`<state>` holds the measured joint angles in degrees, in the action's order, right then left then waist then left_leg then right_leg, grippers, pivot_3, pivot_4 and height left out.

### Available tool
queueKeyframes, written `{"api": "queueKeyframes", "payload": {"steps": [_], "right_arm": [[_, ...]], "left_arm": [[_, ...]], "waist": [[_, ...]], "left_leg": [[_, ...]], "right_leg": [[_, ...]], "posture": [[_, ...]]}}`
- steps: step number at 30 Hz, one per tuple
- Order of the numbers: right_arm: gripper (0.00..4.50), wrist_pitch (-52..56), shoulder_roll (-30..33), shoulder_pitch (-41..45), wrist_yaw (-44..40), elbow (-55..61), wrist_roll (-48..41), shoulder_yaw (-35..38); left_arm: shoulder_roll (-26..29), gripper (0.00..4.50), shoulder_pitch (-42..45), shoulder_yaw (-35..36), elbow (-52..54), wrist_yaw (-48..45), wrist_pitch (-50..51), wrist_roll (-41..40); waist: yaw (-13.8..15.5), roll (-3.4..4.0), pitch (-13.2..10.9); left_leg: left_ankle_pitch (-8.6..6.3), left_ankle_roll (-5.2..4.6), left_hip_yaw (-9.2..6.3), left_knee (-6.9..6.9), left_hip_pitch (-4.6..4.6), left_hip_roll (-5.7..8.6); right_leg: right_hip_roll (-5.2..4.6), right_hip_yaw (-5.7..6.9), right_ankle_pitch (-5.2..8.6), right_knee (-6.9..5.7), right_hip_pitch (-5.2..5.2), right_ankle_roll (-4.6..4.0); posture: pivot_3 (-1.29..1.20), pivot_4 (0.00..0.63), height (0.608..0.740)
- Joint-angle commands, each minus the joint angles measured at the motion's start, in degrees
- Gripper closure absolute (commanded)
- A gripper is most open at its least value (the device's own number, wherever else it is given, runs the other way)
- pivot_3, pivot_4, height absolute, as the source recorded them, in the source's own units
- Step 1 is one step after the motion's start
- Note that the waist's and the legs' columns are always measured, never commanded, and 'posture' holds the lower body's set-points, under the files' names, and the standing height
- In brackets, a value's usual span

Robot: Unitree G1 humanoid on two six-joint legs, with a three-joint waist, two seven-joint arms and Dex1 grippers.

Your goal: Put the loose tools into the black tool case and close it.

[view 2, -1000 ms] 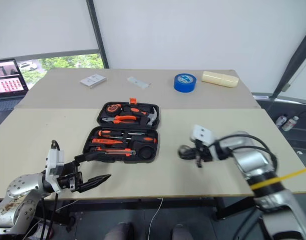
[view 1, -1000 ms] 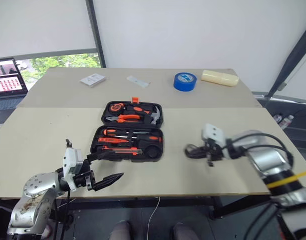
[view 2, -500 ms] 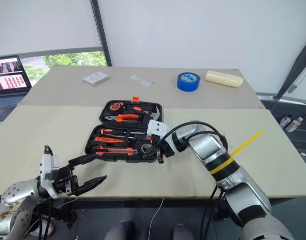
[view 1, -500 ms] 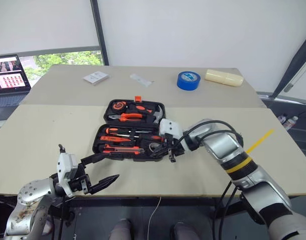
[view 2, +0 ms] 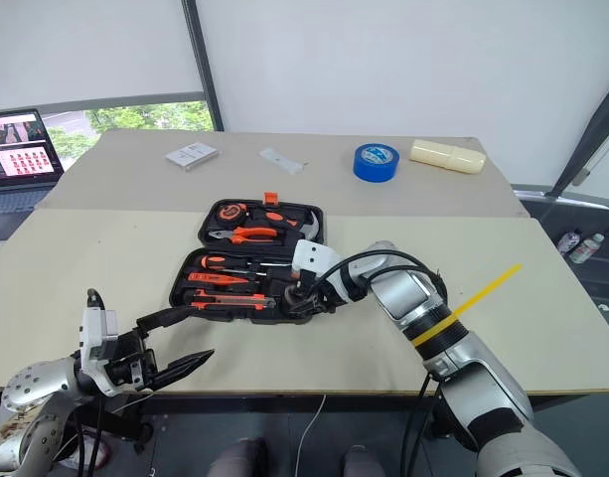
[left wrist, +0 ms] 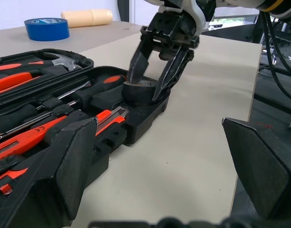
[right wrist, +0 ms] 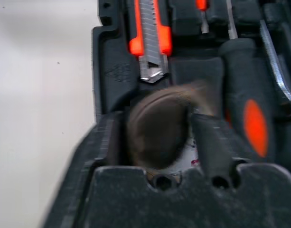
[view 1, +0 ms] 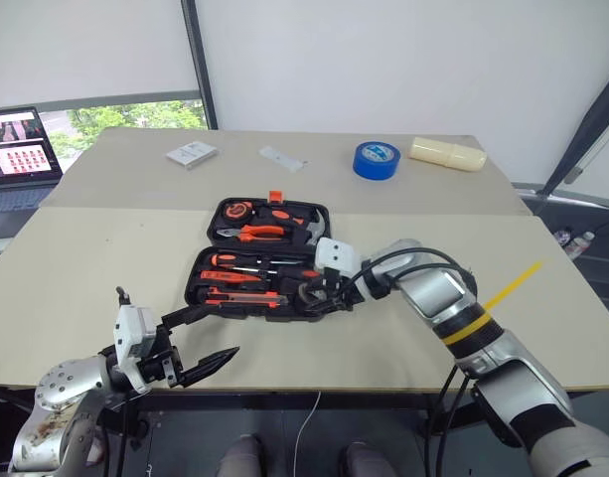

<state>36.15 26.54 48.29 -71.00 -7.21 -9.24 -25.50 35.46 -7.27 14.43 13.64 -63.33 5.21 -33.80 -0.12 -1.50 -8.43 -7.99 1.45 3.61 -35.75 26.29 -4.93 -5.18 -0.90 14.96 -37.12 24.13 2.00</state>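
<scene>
Left wrist view: your right gripper (left wrist: 152,78) stands over the small tape roll (left wrist: 141,91) at frame centre, jaws apart on both sides of it, so the roll looks released into the corner recess of the black tool case (view 1: 259,266). Left gripper (view 1: 202,338) open, lower left. Next, I think: lift right arm away, then fold the lid shut.

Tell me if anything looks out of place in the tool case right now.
The dark grey tape roll sits tilted in the near right corner of the black tool case, not yet flat in its recess. The right gripper straddles it, jaws apart. The other tools look seated.
</scene>
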Motion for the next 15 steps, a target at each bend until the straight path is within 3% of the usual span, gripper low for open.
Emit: {"api": "queueKeyframes", "payload": {"steps": [1,2,5,10,15], "right_arm": [[0.08,2.2,1.7,-0.6,-5.9,5.5,-11.0,9.8],[0.03,-0.1,2.2,-1.1,-5.8,4.6,-11.4,11.7],[0.00,-10.5,5.2,-3.6,-5.2,-1.9,-8.7,14.6],[0.00,-17.5,6.9,-7.3,-4.3,-5.6,-7.3,16.2],[0.00,-15.6,5.5,-8.1,-4.4,-0.5,-6.6,13.2]], "left_arm": [[0.2,0.00,2.1,3.7,0.5,2.3,-0.8,-1.6],[0.2,0.00,2.7,4.5,0.1,3.3,-0.1,-2.2],[0.2,0.67,4.6,6.6,-2.1,5.0,0.9,-3.3],[2.2,2.56,5.3,6.4,-3.6,2.0,1.4,-3.1],[3.6,2.56,4.4,5.1,-4.6,-1.8,0.4,-2.0]], "waist": [[0.0,0.00,0.0],[0.0,0.00,0.0],[0.1,0.00,0.0],[0.3,-0.03,0.0],[-0.9,0.01,0.0]], "left_leg": [[0.00,0.00,-0.01,0.01,0.00,0.00],[0.00,0.00,-0.03,0.01,0.00,0.00],[0.01,0.00,-0.06,-0.05,-0.02,0.01],[0.02,0.04,-0.01,-0.10,-0.12,0.04],[0.05,0.03,-0.04,-0.01,-0.08,-0.05]], "right_leg": [[0.02,0.00,0.00,-0.01,0.01,0.00],[0.02,0.00,0.00,-0.01,0.01,0.00],[0.03,0.01,-0.02,0.00,-0.04,0.02],[-0.02,0.00,0.02,0.10,-0.08,-0.03],[0.15,-0.10,-0.08,-0.05,0.02,-0.01]], "posture": [[0.00,0.150,0.740],[0.00,0.150,0.740],[0.00,0.150,0.740],[0.00,0.150,0.740],[0.00,0.150,0.740]]}}
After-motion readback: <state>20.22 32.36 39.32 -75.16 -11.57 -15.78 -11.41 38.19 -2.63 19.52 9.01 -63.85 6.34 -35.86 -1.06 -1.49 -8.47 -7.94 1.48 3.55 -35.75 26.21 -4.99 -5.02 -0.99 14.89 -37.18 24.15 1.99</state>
